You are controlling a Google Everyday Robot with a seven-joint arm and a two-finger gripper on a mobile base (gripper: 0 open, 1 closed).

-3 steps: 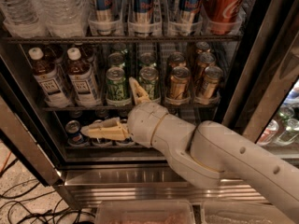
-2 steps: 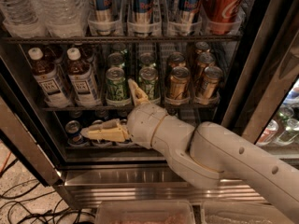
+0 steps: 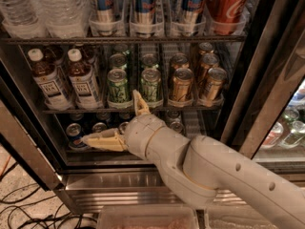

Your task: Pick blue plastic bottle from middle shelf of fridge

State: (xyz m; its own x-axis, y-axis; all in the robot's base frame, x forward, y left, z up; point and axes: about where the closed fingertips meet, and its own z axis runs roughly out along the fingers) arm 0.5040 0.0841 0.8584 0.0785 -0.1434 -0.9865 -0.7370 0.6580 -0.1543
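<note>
Two small bottles of brown drink with white caps and blue-print labels stand at the left of the middle shelf (image 3: 157,109); the plastic bottle (image 3: 82,79) with blue print is the right one, its twin (image 3: 47,80) stands to its left. My gripper (image 3: 110,116) is open and empty in front of the fridge (image 3: 28,142), below and right of the bottles. One finger (image 3: 102,140) points left over the lower shelf. The other finger (image 3: 141,104) points up in front of the green cans. It touches neither bottle.
Green cans (image 3: 118,86) and gold cans (image 3: 182,85) fill the middle shelf to the right. Large water bottles (image 3: 57,8) and tall cans (image 3: 143,4) stand above. Cans (image 3: 75,133) sit on the lower shelf. A glass-fronted unit (image 3: 286,128) is at right. Cables (image 3: 28,209) lie on the floor.
The gripper has sunk slightly; its fingers stay spread. The bottles and cans have not moved.
</note>
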